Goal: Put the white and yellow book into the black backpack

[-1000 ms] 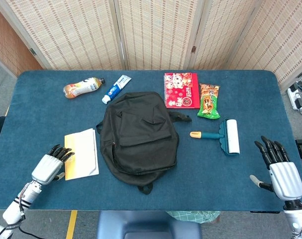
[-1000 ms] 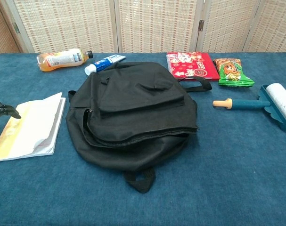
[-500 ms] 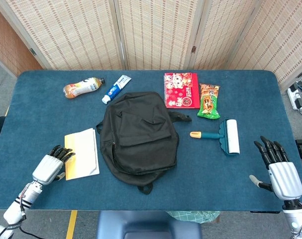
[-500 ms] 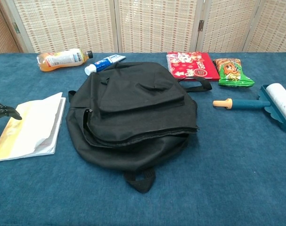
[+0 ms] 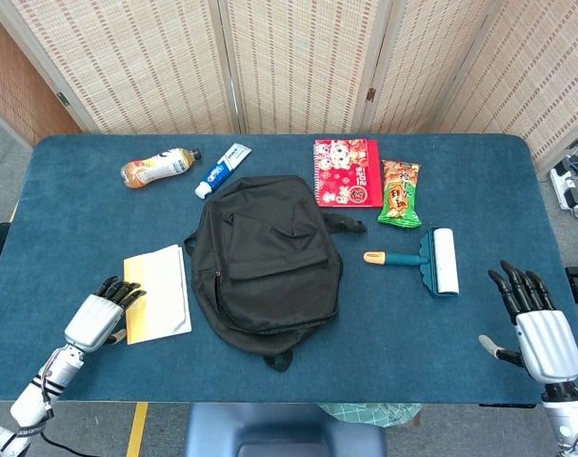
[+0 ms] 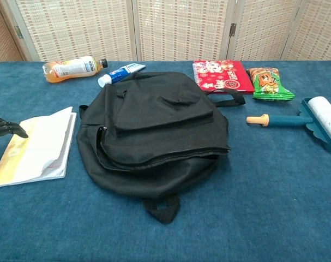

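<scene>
The white and yellow book (image 5: 158,293) lies flat on the blue tabletop (image 5: 69,209), just left of the black backpack (image 5: 266,263), which lies in the middle. The left hand (image 5: 100,314) sits at the book's left edge with its dark fingers (image 6: 6,128) reaching over the yellow cover; they are spread and hold nothing. The right hand (image 5: 538,328) is far off at the right front corner, fingers apart and empty. Behind the backpack lie an orange drink bottle (image 5: 155,167), a toothpaste tube (image 5: 222,169), a red notebook (image 5: 347,172) and a green snack bag (image 5: 400,192). A lint roller (image 5: 433,259) lies to the right.
</scene>
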{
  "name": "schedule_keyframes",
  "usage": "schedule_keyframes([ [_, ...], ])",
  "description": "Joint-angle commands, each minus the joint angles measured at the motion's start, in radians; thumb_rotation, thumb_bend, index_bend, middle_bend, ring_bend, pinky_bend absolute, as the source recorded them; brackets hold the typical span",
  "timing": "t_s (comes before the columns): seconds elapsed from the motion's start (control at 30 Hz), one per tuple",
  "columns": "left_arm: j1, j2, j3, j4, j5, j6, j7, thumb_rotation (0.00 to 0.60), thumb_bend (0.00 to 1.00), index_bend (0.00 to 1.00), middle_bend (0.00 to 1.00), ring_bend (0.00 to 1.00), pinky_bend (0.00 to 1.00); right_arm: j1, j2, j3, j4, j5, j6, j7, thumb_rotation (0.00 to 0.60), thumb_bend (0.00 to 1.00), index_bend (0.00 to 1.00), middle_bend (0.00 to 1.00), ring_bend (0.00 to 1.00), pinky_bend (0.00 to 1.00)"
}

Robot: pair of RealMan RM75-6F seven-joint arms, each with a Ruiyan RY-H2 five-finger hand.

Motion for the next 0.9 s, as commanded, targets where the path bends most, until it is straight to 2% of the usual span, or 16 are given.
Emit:
schedule_keyframes([
  [0.03,-0.001,-0.005,0.001,0.004,0.0,0.0,-0.013,0.6,0.24,0.26,0.23,0.21,0.17,-0.001,0.001,0.0,-0.001,0.0,0.001,0.0,0.6,0.13,0.0,0.02,0.07,0.06],
  [0.27,-0.002,-0.009,0.009,0.016,0.007,0.008,-0.035,0.6,0.41,0.27,0.24,0.22,0.17,-0.004,0.003,-0.001,-0.004,0.0,0.005,-0.002,0.6,0.13,0.0,0.02,0.08,0.06],
  [0.7,-0.009,0.007,0.007,-0.03,0.022,0.063,-0.023,0.6,0.42,0.27,0.24,0.22,0.17,-0.007,-0.001,-0.001,0.002,0.0,0.007,0.001,0.6,0.13,0.0,0.02,0.08,0.06],
  [0.9,-0.017,0.009,-0.001,-0.059,0.015,0.057,-0.029,0.6,0.42,0.28,0.25,0.22,0.17,-0.01,-0.002,-0.001,0.011,0.003,0.011,0.011,0.6,0.13,0.0,0.02,0.08,0.06],
])
